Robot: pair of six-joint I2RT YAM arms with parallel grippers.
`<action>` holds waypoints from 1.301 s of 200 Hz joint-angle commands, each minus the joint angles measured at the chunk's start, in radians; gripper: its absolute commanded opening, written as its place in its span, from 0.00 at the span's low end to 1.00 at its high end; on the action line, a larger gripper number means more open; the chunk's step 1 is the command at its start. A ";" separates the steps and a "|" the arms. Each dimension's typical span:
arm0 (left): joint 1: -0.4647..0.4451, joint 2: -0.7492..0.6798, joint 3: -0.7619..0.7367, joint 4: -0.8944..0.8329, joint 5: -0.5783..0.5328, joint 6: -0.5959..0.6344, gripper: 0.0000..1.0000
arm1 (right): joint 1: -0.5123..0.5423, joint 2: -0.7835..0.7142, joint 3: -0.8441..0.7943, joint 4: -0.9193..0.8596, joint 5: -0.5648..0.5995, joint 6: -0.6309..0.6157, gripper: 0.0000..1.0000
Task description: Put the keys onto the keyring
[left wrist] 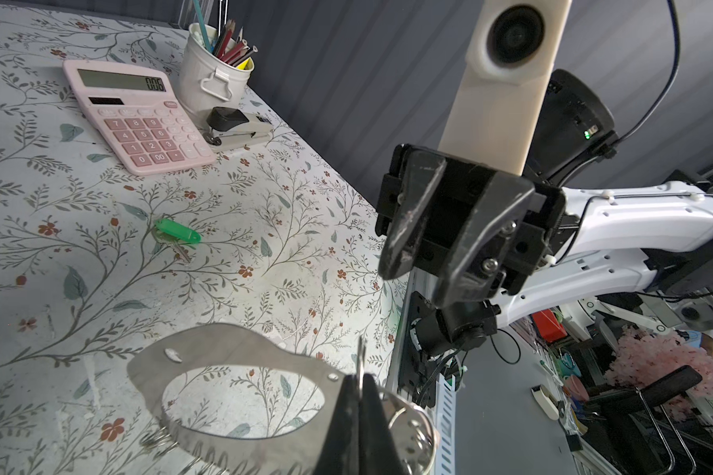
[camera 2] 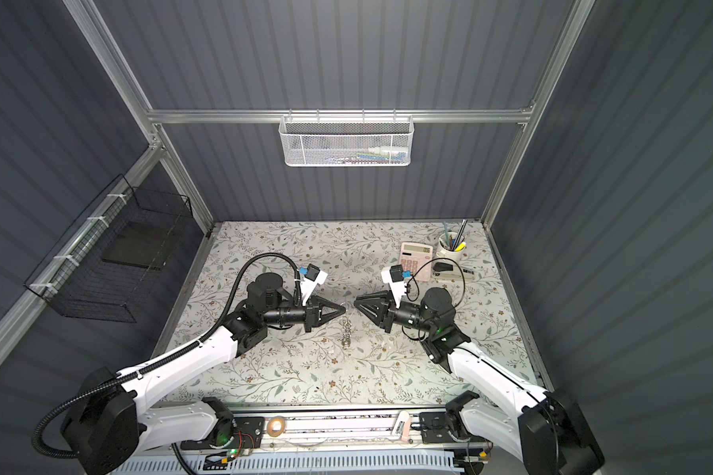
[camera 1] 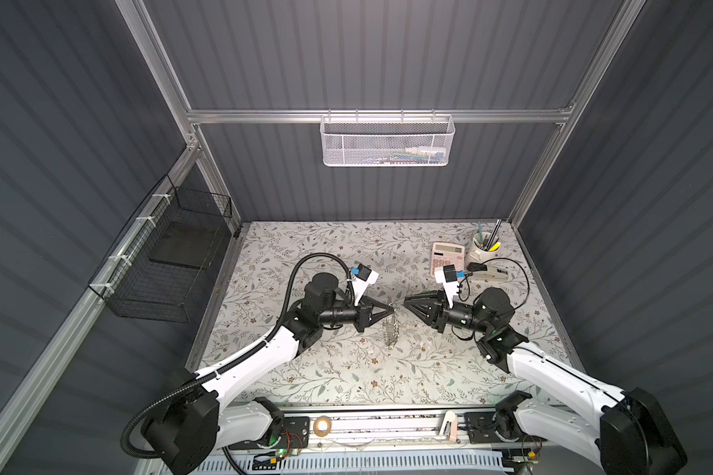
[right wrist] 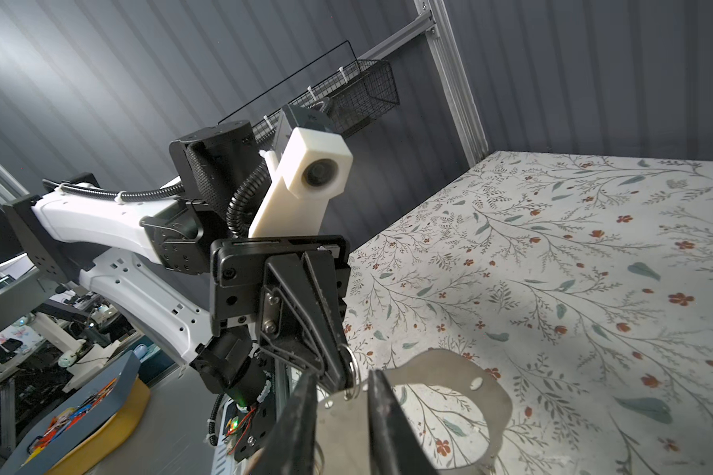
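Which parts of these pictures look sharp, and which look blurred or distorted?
Left wrist view: the calculator and green key are sharp, the near keyring softer. Right wrist view: the table pattern is sharp, the keyring's close edge blurred. Both top views: the wide lens slants the frame posts; the keyring is tiny.

We reach both arms inward, forearms roughly level, with the two grippers pointing at each other near the middle. Our left gripper (camera 1: 390, 307) is pinched tight on the keyring (left wrist: 206, 345). Our right gripper (camera 1: 407, 301) hangs just beside it, its jaws slightly parted and holding nothing.
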 commanded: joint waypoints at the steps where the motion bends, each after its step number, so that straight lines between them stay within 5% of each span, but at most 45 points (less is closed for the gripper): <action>1: -0.017 -0.027 0.045 -0.010 -0.011 0.030 0.00 | -0.004 0.023 0.016 -0.019 -0.003 -0.005 0.20; 104: -0.048 -0.046 0.024 -0.005 -0.118 0.101 0.00 | -0.006 0.076 0.025 -0.040 0.036 -0.013 0.24; 130: -0.078 -0.055 -0.040 0.095 -0.248 0.173 0.00 | -0.019 0.077 0.026 -0.065 0.076 -0.021 0.24; 226: -0.115 0.120 -0.278 0.679 -0.419 0.428 0.00 | -0.081 0.108 -0.008 -0.058 0.194 -0.033 0.26; 260: -0.117 0.169 -0.315 0.758 -0.480 0.503 0.00 | -0.084 0.162 -0.005 -0.036 0.204 -0.036 0.28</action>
